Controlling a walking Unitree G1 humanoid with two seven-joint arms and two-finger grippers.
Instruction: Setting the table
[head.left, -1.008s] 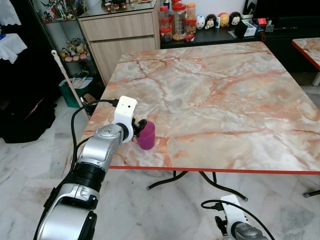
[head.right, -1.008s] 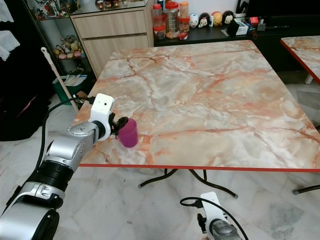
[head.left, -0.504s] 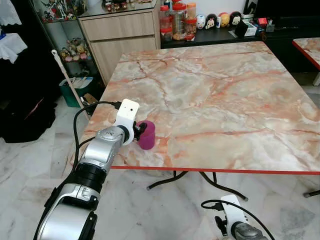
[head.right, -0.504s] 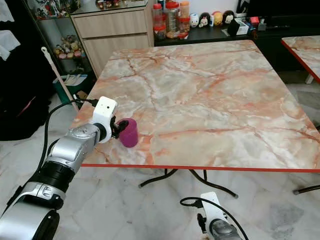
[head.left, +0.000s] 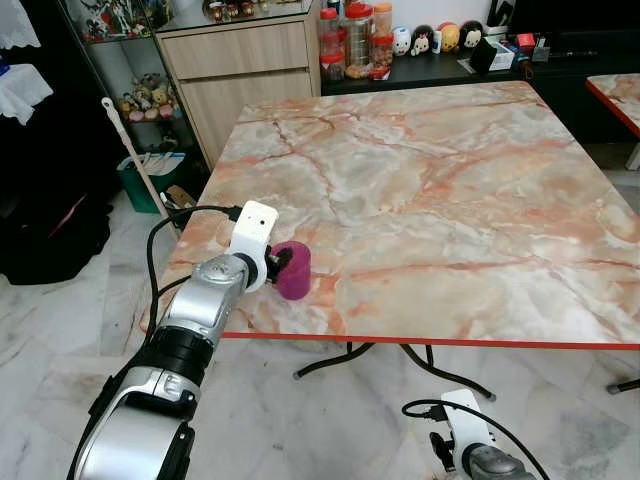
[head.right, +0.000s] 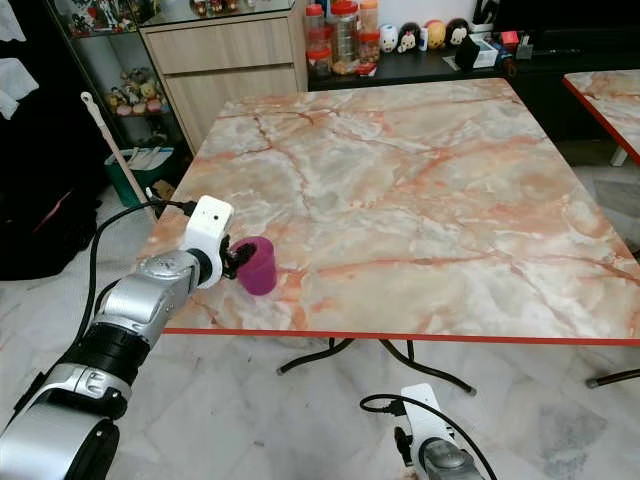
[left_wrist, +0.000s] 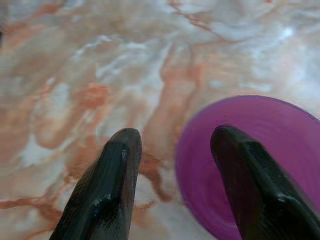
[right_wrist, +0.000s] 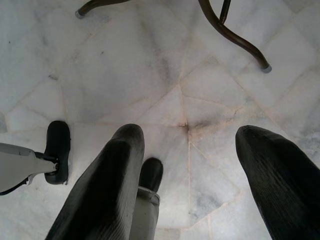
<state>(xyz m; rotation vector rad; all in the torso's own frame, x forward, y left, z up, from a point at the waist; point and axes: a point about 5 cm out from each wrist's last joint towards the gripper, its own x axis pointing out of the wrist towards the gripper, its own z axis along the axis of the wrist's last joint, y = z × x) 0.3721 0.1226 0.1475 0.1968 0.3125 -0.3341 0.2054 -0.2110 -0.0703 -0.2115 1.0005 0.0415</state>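
Note:
A purple cup (head.left: 294, 270) stands upright on the marble table (head.left: 430, 190), close to its front left corner. My left gripper (head.left: 279, 262) reaches it from the left. In the left wrist view, the left gripper (left_wrist: 175, 135) straddles the cup's (left_wrist: 200, 165) wall: one finger (left_wrist: 250, 185) is inside the rim and the other finger (left_wrist: 112, 185) outside over the marble. A gap shows between each finger and the wall, so the gripper is open. My right gripper (right_wrist: 187, 132) hangs low beside the table, open over the floor.
The table's red front edge (head.left: 430, 343) is just in front of the cup. A wooden cabinet (head.left: 240, 70) and a dark shelf with jars (head.left: 355, 40) stand beyond the far side. A green bin (head.left: 150, 180) and a stick are at the left. Curved metal table legs (right_wrist: 235, 35) stand on the marble floor.
My left wrist has edged slightly toward the cup. The cup stays in the same spot on the table, and the right arm has not moved.

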